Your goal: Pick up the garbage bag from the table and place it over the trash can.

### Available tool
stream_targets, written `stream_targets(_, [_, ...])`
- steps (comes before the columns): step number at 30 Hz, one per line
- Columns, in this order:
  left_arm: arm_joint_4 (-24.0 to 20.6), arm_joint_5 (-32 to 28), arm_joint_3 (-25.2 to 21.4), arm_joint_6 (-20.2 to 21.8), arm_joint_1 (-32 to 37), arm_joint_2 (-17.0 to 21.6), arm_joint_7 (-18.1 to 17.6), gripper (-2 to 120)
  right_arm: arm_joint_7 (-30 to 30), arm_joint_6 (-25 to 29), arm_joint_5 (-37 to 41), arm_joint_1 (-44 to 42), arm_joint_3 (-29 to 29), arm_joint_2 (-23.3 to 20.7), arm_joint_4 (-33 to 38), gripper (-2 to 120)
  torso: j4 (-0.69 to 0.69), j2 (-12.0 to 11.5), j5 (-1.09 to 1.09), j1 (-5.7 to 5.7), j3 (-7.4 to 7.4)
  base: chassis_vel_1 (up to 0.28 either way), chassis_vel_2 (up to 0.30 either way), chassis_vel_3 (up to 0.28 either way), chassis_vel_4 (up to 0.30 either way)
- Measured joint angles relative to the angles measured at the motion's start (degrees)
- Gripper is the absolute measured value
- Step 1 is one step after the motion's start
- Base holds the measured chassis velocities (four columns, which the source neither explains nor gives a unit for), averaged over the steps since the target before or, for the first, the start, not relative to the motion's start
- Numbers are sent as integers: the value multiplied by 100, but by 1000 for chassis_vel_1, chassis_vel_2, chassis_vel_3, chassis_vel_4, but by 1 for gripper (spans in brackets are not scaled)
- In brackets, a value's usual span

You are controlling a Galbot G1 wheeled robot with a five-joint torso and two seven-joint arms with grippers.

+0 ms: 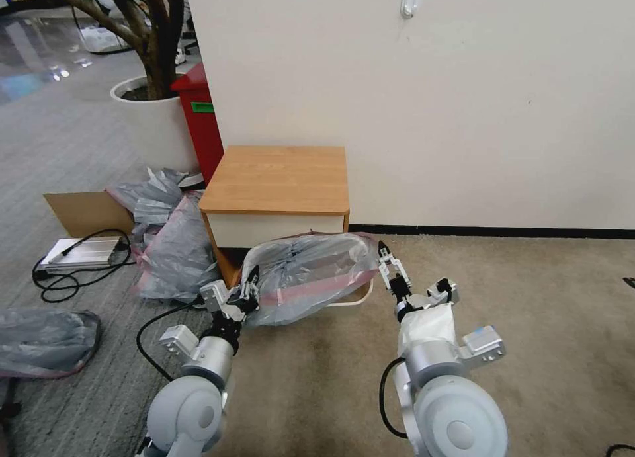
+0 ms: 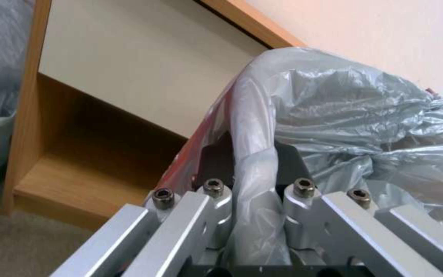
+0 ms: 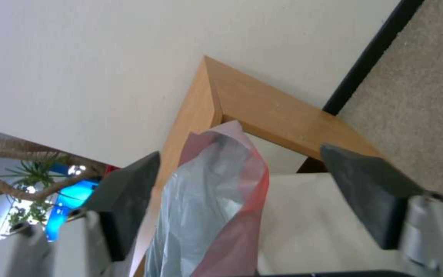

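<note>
Here, several garbage bags (image 1: 307,275), one table (image 1: 278,179), two grippers

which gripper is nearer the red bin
Left. The left gripper grips the garbage bag at the table's front left corner, on the side of the red bin. The right gripper, jaws open, is at the bag's far end.

The garbage bag (image 1: 311,272) is translucent grey (pink-red band at its mouth); the nightstand (image 1: 278,179) is orange-brown, its drawer front white.
</note>
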Motion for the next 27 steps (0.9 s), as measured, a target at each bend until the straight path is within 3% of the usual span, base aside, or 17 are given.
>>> stream_targets(5, [32, 0, 9, 4, -19, -25, 3, 8, -14, -16, 3, 52, -15, 34, -63, 65, 0, 0, 0, 0, 0, 0, 0, 0, 0])
stream_targets(7, [64, -47, 15, 8, -62, -9, 4, 8, -26, -23, 16, 98, -27, 89, -183, 43, 0, 0, 0, 0, 0, 0, 0, 0, 0])
stream_targets(14, [118, -92, 12, 10, -111, 25, 6, 8, -31, -20, -40, 119, 3, 158, -235, 22, 0, 0, 0, 0, 0, 0, 0, 0, 0])
stream_targets(17, [154, -102, 18, 10, -136, 31, 10, 8, -30, -13, -140, 105, 11, 186, -267, 7, 0, 0, 0, 0, 0, 0, 0, 0, 0])
stream_targets(20, [164, -111, 26, 10, -156, 33, 12, 8, -30, -13, -149, 92, 11, 192, -267, 0, 0, 0, 0, 0, 0, 0, 0, 0, 0])
stream_targets(27, [227, -128, 44, 11, -248, 40, 13, 8, 5, -26, -157, -14, 21, 161, -224, 0, 0, 0, 0, 0, 0, 0, 0, 0, 0])
